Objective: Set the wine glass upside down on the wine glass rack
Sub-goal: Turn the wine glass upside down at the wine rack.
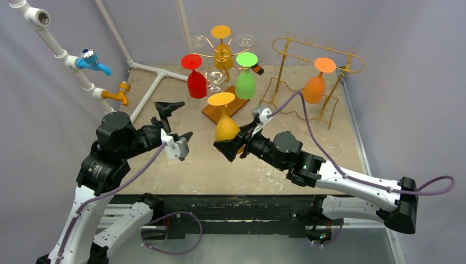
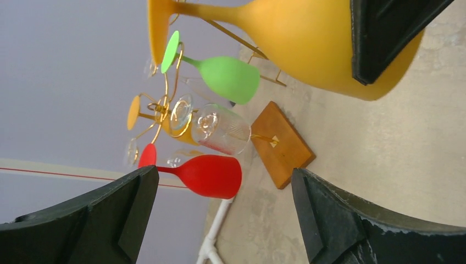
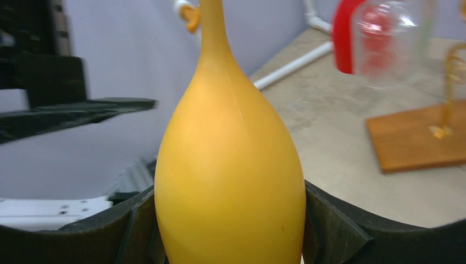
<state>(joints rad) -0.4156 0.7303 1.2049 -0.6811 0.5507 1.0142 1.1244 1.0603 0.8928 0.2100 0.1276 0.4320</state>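
Note:
A yellow wine glass (image 1: pixel 226 127) hangs upside down, foot up, over the middle of the table. My right gripper (image 1: pixel 236 141) is shut on its bowl (image 3: pixel 231 165), one finger pressed to each side. My left gripper (image 1: pixel 175 122) stands open just left of the glass, nothing between its fingers (image 2: pixel 329 214); the glass (image 2: pixel 286 38) fills the top of the left wrist view. Behind it is a gold tree rack (image 1: pixel 222 55) on a wooden base (image 1: pixel 237 104), holding red (image 1: pixel 196 82), green (image 1: pixel 245 82), yellow and clear glasses. A gold wire rack (image 1: pixel 286 55) at the back right holds an orange glass (image 1: pixel 314 88).
White pipes run along the left wall, with a blue tap (image 1: pixel 93 61) and an orange tap (image 1: pixel 118 94). Another white pipe (image 1: pixel 148 93) lies on the table's back left. Purple walls close in the back and sides.

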